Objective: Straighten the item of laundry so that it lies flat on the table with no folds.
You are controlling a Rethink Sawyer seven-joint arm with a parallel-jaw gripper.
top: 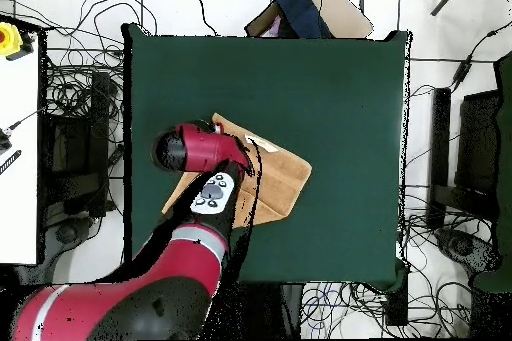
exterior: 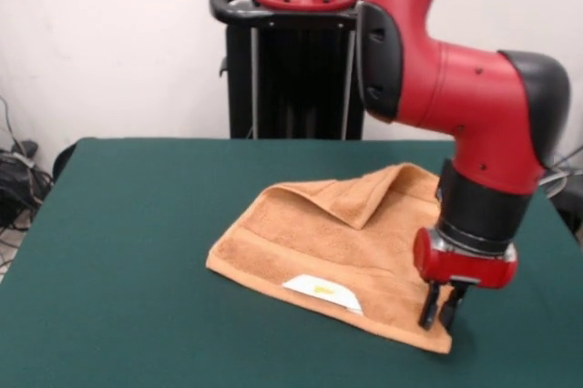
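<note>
Orange-tan terry hand towel (exterior: 337, 242) lies mid dark green felt counter (exterior: 137, 224), far corner folded over; gripper (exterior: 442, 311) at its near corner, jaws nearly closed, seemingly pinching that corner; fold lies beyond the jaws, toward the pedestal.

Front view: camera across the worktop (exterior: 137, 251) from the pedestal (exterior: 296, 60), facing the robot, set low and close; near edge cropped.
Overhead view: camera high above, looking straight down, robot base at bottom; whole worktop (top: 330, 87) and surrounding floor visible.
Shared: worktop, towel (exterior: 319, 233) (top: 285, 172), red arm (exterior: 455, 87) (top: 190, 247).
</note>
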